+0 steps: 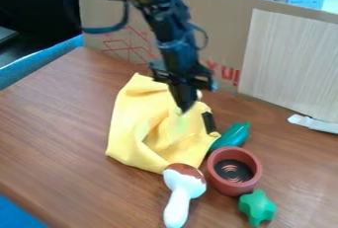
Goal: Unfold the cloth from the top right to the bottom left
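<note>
I have the tapered black tool (186,107) over the rumpled yellow fabric cloth (132,128) on the brown wood-grain tabletop (56,123), presumably to work its upper-right fold toward bottom left, though I can't tell whether the tool is open or closed.

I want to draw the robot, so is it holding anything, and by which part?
I can't tell. The end effector is over the upper right of the yellow cloth, but whether it grips any is unclear.
</note>
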You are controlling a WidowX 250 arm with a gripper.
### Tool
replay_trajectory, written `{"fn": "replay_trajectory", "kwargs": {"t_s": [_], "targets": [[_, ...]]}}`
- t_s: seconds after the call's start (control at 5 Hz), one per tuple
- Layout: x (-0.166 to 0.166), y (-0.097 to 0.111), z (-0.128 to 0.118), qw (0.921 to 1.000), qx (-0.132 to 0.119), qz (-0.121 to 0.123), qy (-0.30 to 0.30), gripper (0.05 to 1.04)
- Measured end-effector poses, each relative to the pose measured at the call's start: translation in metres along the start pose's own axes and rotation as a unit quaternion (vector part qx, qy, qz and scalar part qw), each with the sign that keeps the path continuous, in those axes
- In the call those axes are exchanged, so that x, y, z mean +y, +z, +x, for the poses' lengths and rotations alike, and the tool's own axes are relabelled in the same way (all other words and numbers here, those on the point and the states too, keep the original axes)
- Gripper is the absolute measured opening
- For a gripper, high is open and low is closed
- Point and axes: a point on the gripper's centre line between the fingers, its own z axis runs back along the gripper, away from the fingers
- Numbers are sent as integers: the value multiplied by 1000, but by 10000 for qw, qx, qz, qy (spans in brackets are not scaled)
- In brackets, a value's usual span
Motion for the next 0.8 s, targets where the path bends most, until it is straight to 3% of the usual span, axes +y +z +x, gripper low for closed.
{"fn": "replay_trajectory", "kwargs": {"t_s": [0.2, 0.8], "targets": [[19, 17, -5, 9996, -243, -89, 147, 54], [85, 44, -40, 9952, -417, -245, 856, 54]]}}
